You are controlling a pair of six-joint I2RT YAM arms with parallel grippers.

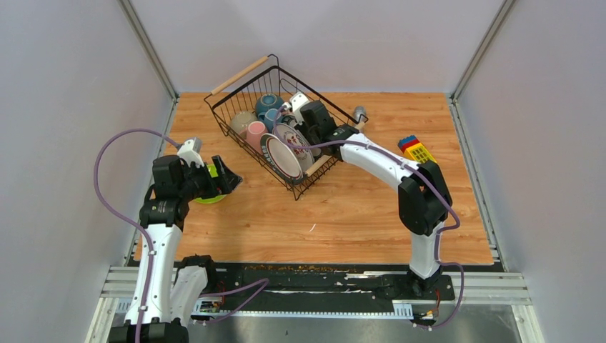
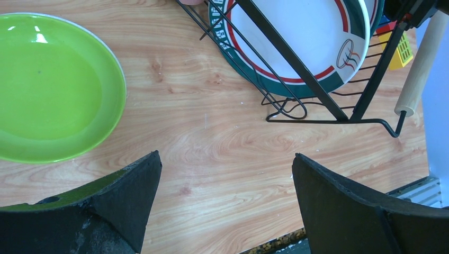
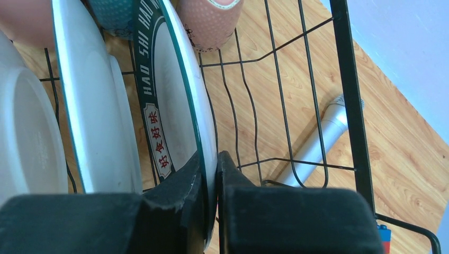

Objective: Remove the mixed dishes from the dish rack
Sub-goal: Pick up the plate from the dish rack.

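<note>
We had the wooden table point(image 1: 357, 214) filling the shot, and toward its far side the dish rack point(image 1: 241, 74) sat skewed and loaded. The right arm point(image 1: 386, 161) reached into it, and the right gripper point(image 3: 212, 174) was pinched hard on the rim of a white plate point(image 3: 169, 106) with a dark teal lettered border, standing on edge in the wires close beside two more plates point(image 3: 90, 106). Over on the left, the left gripper point(image 2: 227, 201) hung with jaws wide and nothing in them, just beside the lime-green plate point(image 2: 53, 84), which lay flat on the table outside the rack. A pink mug point(image 1: 255, 133) and a teal bowl point(image 1: 269, 102) were in the rack behind the plates, and a grey cylinder point(image 3: 323, 137) lay on the table just outside the wires. The danger, as we judged it, was that thin bite. With only the rim held, the plate could swing or slip on the lift. It could also clip a wire or drag its neighbour, and the whole rack might shift. The purple cable point(image 1: 321, 145) draped over the front plate looked like a possible snag too. We couldn't see the plate's lower edge in its slot or how deep the fingers sat. From above, the gripper itself was buried among the dishes.
</note>
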